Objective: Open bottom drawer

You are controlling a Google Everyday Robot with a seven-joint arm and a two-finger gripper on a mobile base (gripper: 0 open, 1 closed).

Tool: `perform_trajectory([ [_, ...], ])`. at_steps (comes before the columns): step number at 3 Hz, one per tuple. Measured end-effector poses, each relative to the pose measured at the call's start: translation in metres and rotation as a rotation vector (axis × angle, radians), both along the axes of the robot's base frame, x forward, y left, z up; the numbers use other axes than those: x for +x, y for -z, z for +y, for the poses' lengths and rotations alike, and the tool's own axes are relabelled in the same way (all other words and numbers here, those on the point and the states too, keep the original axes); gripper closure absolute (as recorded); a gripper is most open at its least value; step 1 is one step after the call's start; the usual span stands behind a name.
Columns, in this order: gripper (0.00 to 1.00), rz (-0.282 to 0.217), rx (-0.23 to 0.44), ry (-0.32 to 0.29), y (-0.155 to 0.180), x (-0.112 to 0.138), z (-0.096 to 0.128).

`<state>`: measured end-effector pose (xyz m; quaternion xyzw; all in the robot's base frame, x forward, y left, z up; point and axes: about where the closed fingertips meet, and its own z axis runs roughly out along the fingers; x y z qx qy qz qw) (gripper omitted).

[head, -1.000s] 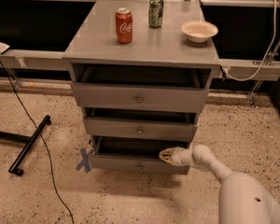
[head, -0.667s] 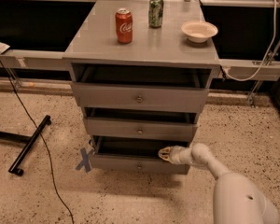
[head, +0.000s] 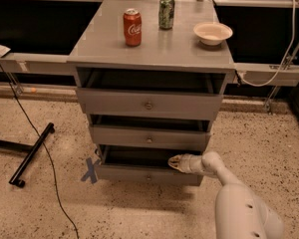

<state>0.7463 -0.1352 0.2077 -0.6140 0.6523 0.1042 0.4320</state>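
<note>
The grey cabinet has three drawers, all pulled partly out. The bottom drawer [head: 139,174] is the lowest and has the shortest front, with a small round knob [head: 148,178] at its centre. Its dark inside shows above the front panel. My gripper [head: 173,162] reaches in from the lower right on a white arm [head: 239,203]. Its tip sits at the top edge of the bottom drawer's front, right of the knob, just inside the opening.
The mid drawer [head: 148,137] and top drawer [head: 148,103] overhang above. On the cabinet top stand a red cola can [head: 132,27], a green can [head: 166,12] and a white bowl [head: 213,33]. A black stand leg [head: 32,153] and cable lie on the floor at left. Blue tape [head: 91,169] marks the floor.
The gripper has stayed at the bottom drawer's upper edge. The white arm has shifted a little in the lower right. The drawers look the same.
</note>
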Motion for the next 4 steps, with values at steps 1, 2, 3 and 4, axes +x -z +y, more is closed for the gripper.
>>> perform_trajectory([
  [1,1.00,0.013,-0.006,0.004,0.008,0.006,0.001],
  [2,1.00,0.038,-0.015,0.006,0.018,0.005,0.000],
  [3,1.00,0.085,-0.029,0.010,0.034,-0.006,-0.007],
  [4,1.00,0.086,-0.030,0.010,0.033,-0.006,-0.007],
])
